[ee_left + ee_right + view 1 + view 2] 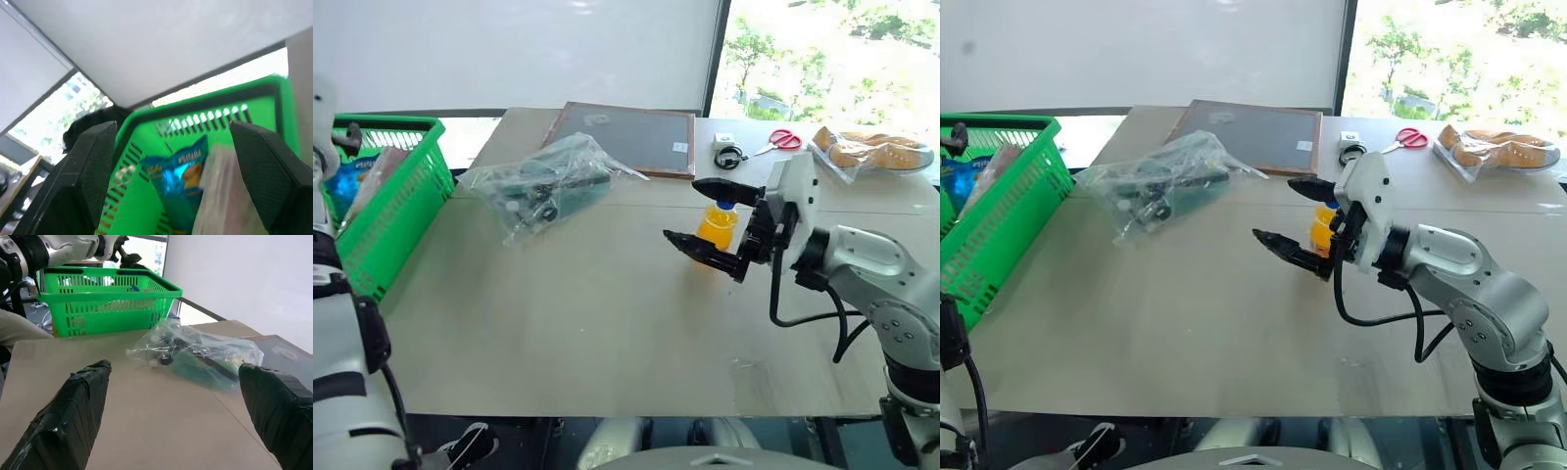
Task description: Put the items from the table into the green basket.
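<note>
On the tan table [607, 333], the clear bag [543, 184] lies at ten o'clock. The right gripper [705, 217], jaws wide, should probably straddle the orange bottle [717, 225] squarely before carrying it to the green basket [406, 206].

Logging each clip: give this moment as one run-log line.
left hand: open over green basket, pink box inside | right hand: open, beside orange bottle | clear bag: on table

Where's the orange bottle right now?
In the left eye view the orange bottle stands upright on the table, right of centre, just behind the open right gripper and right of the clear bag.
</note>
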Motion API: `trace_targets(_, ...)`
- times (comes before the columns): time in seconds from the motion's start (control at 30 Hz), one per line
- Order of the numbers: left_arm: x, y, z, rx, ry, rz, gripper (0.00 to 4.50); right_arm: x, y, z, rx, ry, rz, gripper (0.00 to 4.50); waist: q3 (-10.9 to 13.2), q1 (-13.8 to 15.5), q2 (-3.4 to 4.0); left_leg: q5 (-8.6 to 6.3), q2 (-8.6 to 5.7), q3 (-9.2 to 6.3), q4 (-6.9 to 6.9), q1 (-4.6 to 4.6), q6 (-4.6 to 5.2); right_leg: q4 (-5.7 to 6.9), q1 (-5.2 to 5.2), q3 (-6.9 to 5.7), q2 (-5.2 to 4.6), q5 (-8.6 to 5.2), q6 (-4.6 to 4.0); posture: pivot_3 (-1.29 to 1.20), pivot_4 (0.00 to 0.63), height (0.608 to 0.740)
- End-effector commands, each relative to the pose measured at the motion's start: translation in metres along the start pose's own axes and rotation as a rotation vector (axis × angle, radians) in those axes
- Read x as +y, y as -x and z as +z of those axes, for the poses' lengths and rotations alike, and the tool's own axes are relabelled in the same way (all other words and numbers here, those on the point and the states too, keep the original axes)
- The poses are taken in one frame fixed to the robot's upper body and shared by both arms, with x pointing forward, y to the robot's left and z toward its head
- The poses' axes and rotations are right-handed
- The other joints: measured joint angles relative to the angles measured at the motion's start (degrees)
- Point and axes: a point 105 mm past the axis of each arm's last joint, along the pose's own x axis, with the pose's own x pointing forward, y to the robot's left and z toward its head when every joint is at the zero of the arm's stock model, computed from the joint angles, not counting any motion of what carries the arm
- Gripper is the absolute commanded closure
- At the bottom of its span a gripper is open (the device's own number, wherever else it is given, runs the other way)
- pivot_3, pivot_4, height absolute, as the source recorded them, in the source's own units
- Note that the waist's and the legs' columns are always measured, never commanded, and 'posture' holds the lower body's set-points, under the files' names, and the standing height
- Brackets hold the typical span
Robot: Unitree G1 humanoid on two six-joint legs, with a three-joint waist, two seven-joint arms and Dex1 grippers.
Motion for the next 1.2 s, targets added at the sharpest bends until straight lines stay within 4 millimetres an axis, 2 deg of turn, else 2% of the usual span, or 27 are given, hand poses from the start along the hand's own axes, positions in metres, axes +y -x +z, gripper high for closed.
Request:
trace_targets(0.03,-0.082,0.022,0.059,-0.178,0.217,-0.458,0.73,-0.002,0.009,0.008,-0.020,0.040,-0.030,0.00,-0.30,0.03,0.27,0.00,-0.01,0.00,0.01,0.00,0.00,0.00,0.00,0.00,-0.01,0.00,0.00,0.12,0.016,0.740)
trace_targets(0.07,-0.129,0.047,0.069,-0.189,0.270,-0.701,0.73,-0.004,0.014,0.006,-0.007,0.044,-0.048,0.00,-0.53,-0.04,0.58,0.00,-0.04,-0.01,0.04,-0.01,0.01,0.02,0.01,0.01,-0.05,0.00,0.00,0.11,0.021,0.740)
trace_targets(0.1,-0.166,0.077,0.073,-0.189,0.267,-0.908,0.73,-0.007,0.020,0.004,0.007,0.046,-0.070,0.00,-0.60,-0.04,0.71,-0.02,-0.10,-0.02,0.13,-0.01,0.05,0.22,0.00,0.06,-0.12,0.00,0.00,0.10,0.023,0.740)
trace_targets(0.13,-0.194,0.105,0.073,-0.187,0.248,-1.071,0.73,-0.008,0.025,0.001,0.022,0.046,-0.092,0.00,-0.68,-0.23,0.89,-0.04,-0.13,0.00,0.21,0.00,0.09,0.31,0.01,0.10,-0.13,0.00,0.00,0.08,0.028,0.740)
trace_targets(0.17,-0.212,0.122,0.068,-0.171,0.235,-1.154,0.73,-0.009,0.031,-0.001,0.040,0.049,-0.111,0.00,-0.65,-0.65,1.03,-0.06,-0.13,0.02,0.24,-0.01,0.12,0.24,0.01,0.13,-0.11,0.00,0.00,0.05,0.033,0.740)
trace_targets(0.23,-0.236,0.140,0.060,-0.109,0.307,-1.234,0.73,-0.008,0.043,-0.006,0.079,0.061,-0.144,0.00,-0.61,-1.69,1.13,-0.10,-0.13,0.06,0.29,-0.02,0.17,0.25,0.01,0.29,-0.09,-0.01,0.00,-0.01,0.044,0.740)
trace_targets(0.27,-0.248,0.152,0.059,-0.100,0.325,-1.297,0.21,-0.007,0.049,-0.008,0.100,0.065,-0.163,0.00,-0.59,-2.50,1.15,-0.08,-0.11,0.07,0.29,-0.07,0.16,0.21,0.01,0.34,-0.03,-0.01,0.00,-0.02,0.046,0.740)
trace_targets(0.3,-0.257,0.163,0.057,-0.098,0.315,-1.349,0.02,-0.006,0.054,-0.010,0.117,0.070,-0.178,0.00,-0.54,-3.38,1.22,-0.06,-0.06,0.08,0.29,-0.08,0.12,0.23,-0.02,0.38,0.03,-0.02,-0.01,-0.05,0.050,0.740)
trace_targets(0.33,-0.265,0.171,0.053,-0.092,0.288,-1.383,0.02,-0.005,0.058,-0.011,0.132,0.076,-0.190,0.00,-0.52,-4.23,1.28,-0.02,0.03,0.09,0.26,-0.06,0.05,0.27,-0.04,0.39,0.09,-0.02,-0.02,-0.06,0.051,0.740)
trace_targets(0.47,-0.295,0.176,0.037,-0.081,0.208,-1.415,0.02,-0.001,0.072,-0.015,0.166,0.077,-0.261,0.00,-0.47,-5.98,2.00,-0.01,0.08,0.21,-0.16,0.62,0.03,0.30,0.43,0.59,0.09,-0.03,-0.04,-0.14,0.061,0.740)
trace_targets(0.53,-0.314,0.177,0.036,-0.067,0.239,-1.454,0.02,0.002,0.075,-0.015,0.166,0.071,-0.285,0.00,-0.36,-6.18,2.20,-0.13,0.08,0.23,-0.18,0.89,0.21,0.23,0.74,0.60,0.08,-0.05,-0.05,-0.17,0.064,0.740)
trace_targets(0.63,-0.340,0.176,0.035,-0.081,0.227,-1.486,0.02,0.005,0.077,-0.015,0.172,0.072,-0.306,0.00,-0.32,-6.27,2.21,-0.14,0.08,0.23,-0.06,0.86,0.23,0.14,0.81,0.57,0.07,-0.04,-0.03,-0.21,0.069,0.740)
trace_targets(0.8,-0.372,0.167,0.036,-0.093,0.222,-1.483,0.02,0.008,0.082,-0.014,0.187,0.078,-0.344,0.00,-0.31,-7.41,2.22,-0.08,0.08,0.21,-0.07,0.69,0.12,-0.16,0.79,0.53,0.05,-0.03,-0.02,-0.27,0.078,0.740)
trace_targets(1.0,-0.397,0.158,0.044,-0.116,0.231,-1.479,0.02,0.012,0.088,-0.012,0.199,0.082,-0.379,0.00,-0.30,-9.70,2.25,-0.22,0.08,0.19,-0.09,0.53,0.36,-0.60,0.81,0.50,0.02,-0.02,0.03,-0.32,0.086,0.740)
trace_targets(1.2,-0.421,0.150,0.043,-0.118,0.199,-1.451,0.02,0.013,0.090,-0.012,0.200,0.076,-0.394,0.00,-0.29,-11.74,2.26,-0.40,0.08,0.20,-0.08,0.47,0.66,-0.66,0.82,0.47,-0.01,-0.03,0.06,-0.35,0.085,0.740)
